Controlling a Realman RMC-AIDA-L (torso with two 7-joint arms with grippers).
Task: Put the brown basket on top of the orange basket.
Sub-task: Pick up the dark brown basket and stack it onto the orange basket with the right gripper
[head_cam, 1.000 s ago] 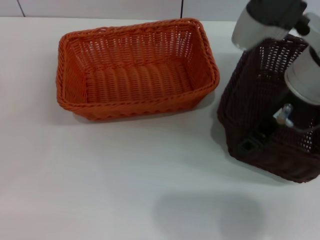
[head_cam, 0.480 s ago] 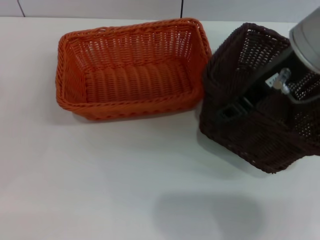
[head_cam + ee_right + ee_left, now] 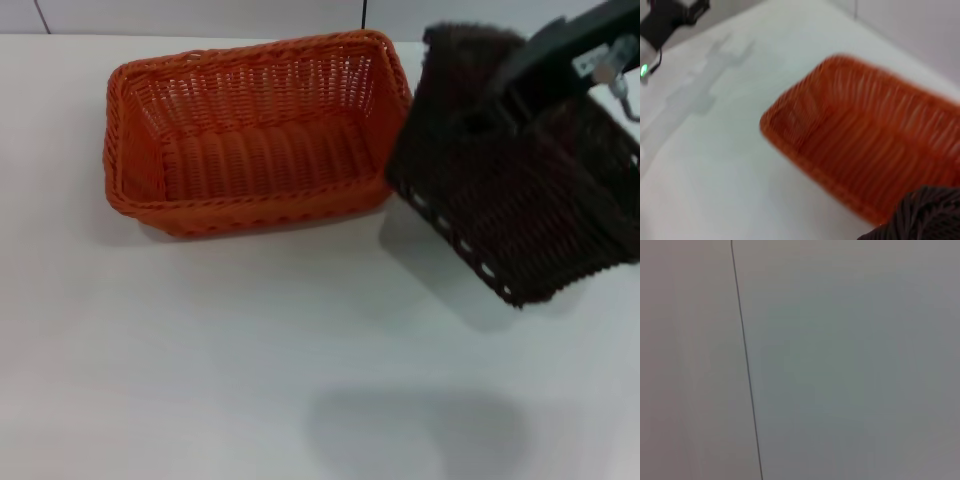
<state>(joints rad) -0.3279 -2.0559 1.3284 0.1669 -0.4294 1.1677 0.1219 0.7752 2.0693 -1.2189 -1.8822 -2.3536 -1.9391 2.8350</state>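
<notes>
The orange basket [image 3: 258, 207] stands upright and empty on the white table, left of centre in the head view. The brown basket [image 3: 520, 200] hangs tilted in the air to its right, its near-left edge close to the orange basket's right rim. My right gripper [image 3: 492, 108] is shut on the brown basket's rim from above. In the right wrist view the orange basket [image 3: 875, 150] lies below and a corner of the brown basket [image 3: 925, 216] shows at the frame's edge. The left gripper is out of the head view; its wrist view shows only a plain grey surface.
The white table [image 3: 200, 350] stretches in front of both baskets. A wall runs along its far edge. My left arm, with a green light [image 3: 667, 17], hangs over the table at the top left in the right wrist view.
The right gripper has lifted the brown basket off the table, tilted it more and carried it left toward the orange basket. The orange basket has shifted slightly.
</notes>
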